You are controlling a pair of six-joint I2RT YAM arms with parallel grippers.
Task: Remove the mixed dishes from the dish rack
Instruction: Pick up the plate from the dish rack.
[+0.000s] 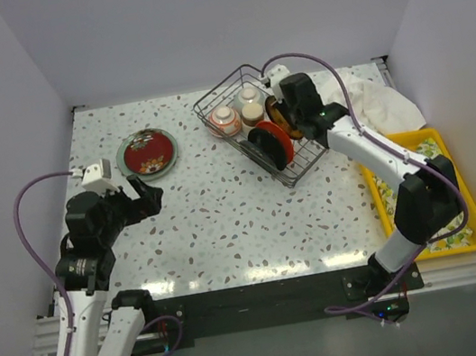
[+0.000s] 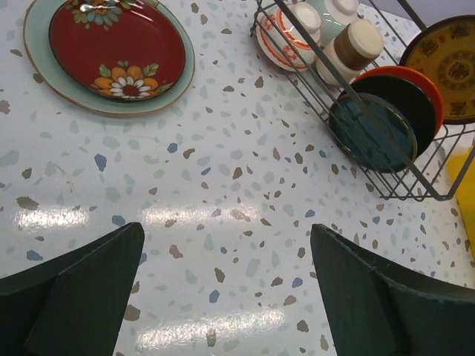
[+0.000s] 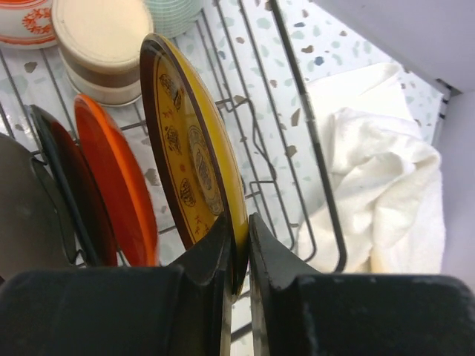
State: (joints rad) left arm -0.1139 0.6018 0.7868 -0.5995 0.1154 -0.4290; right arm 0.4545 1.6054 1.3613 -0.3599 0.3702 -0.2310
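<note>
The dish rack (image 1: 220, 87) stands at the back right of the table with plates upright in it. My right gripper (image 3: 245, 230) is shut on the upper rim of a yellow plate with a dark brown edge (image 3: 189, 148), which stands in the rack. To its left stand an orange-red plate (image 3: 119, 185) and a black plate (image 3: 63, 185). A cream and brown cup (image 3: 100, 37), a red-patterned bowl (image 3: 22, 22) and a pale green bowl (image 3: 174, 15) sit behind. A red floral plate (image 1: 147, 152) lies on a teal plate (image 2: 185, 74) on the table. My left gripper (image 2: 226, 230) hangs open over bare table.
A white cloth (image 1: 376, 100) is heaped just right of the rack. A yellow tray (image 1: 472, 221) lies along the right edge. In the left wrist view another teal plate (image 2: 371, 130) stands at the rack's near end (image 2: 438, 196).
</note>
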